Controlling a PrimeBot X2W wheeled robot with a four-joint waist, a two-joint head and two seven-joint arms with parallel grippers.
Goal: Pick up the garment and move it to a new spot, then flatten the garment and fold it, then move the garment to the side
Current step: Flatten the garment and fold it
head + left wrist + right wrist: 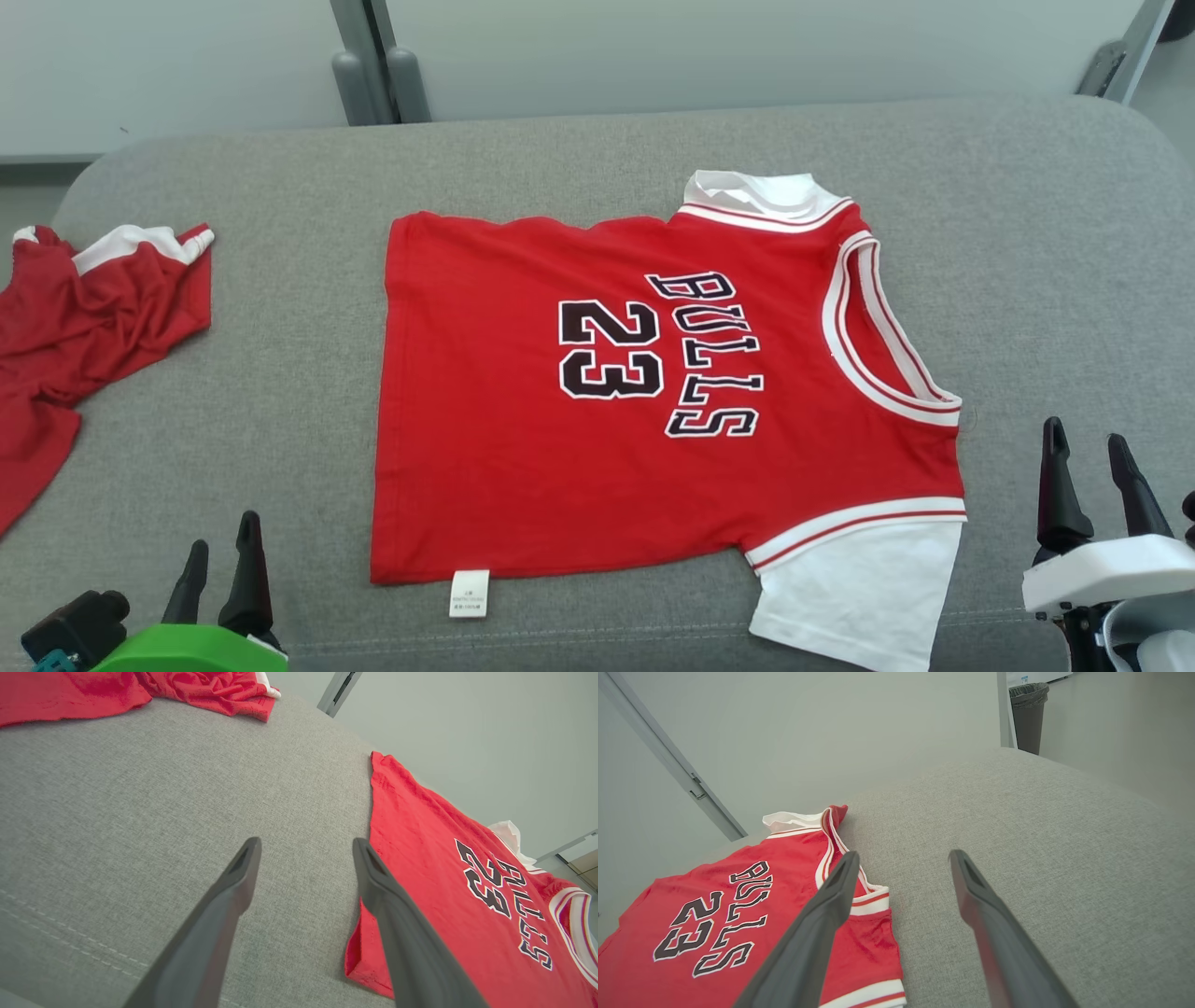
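Across the middle of the frame the red jersey (653,392) lay flat on the grey cushion (280,187), with the left gripper (224,532) at lower left and the right gripper (1085,433) at lower right both spread wide and empty. Pinching one layer only (two lay stacked) could skew the fold.

Grey fabric-covered surface (233,392), with a stitched seam, is shown beneath the left fingers (219,924) and right fingers (994,933). Pale wall panels (747,47), joined by a grey post (353,47), are seen beyond the fingertips. A dark waste bin (1028,714) is seen far past the right fingertips.
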